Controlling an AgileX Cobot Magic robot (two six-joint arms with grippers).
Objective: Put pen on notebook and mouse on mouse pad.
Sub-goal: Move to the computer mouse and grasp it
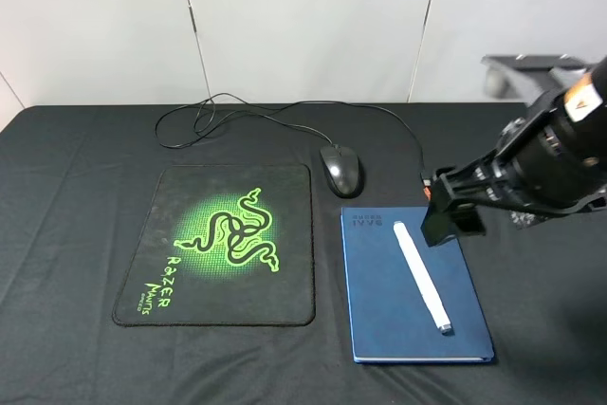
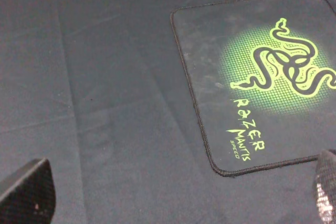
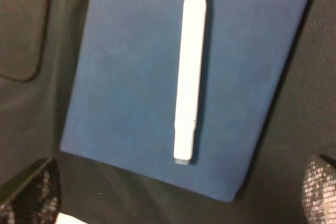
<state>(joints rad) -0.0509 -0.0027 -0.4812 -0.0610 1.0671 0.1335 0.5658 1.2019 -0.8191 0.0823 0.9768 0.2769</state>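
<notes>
Already the pen (image 1: 421,275) lies flat along the notebook (image 1: 379,301), wholly on its blue cover, so that half of the task looks done. The mouse (image 1: 341,170) sits on the desk (image 1: 76,187) just beyond the far right corner of the mouse pad (image 1: 285,196), near the notebook's far edge and touching neither. The right tool (image 1: 453,218) hovers over the notebook's far right corner with its jaws spread wide and nothing between them. The left tool (image 2: 176,192) is likewise spread and empty, looking down on bare desk beside one edge of the pad. The mouse is probably light and rigid, but its glossy, rounded shell looks slippery, so a pinch on the domed top would likely slide off. The better hold would be low across its two narrow flanks, with the fingers straddling the body. Its thin cable (image 1: 285,111) runs away from the front in loose loops across the far desk. It is limp and should offer little drag, though it could snag or tug the mouse askew if lifted high, so a low, short carry onto the pad seems wise. The cloth pad is soft and flat and should keep the mouse from skidding once set down. The pen is round and light, and a knock to the notebook could roll it off.
</notes>
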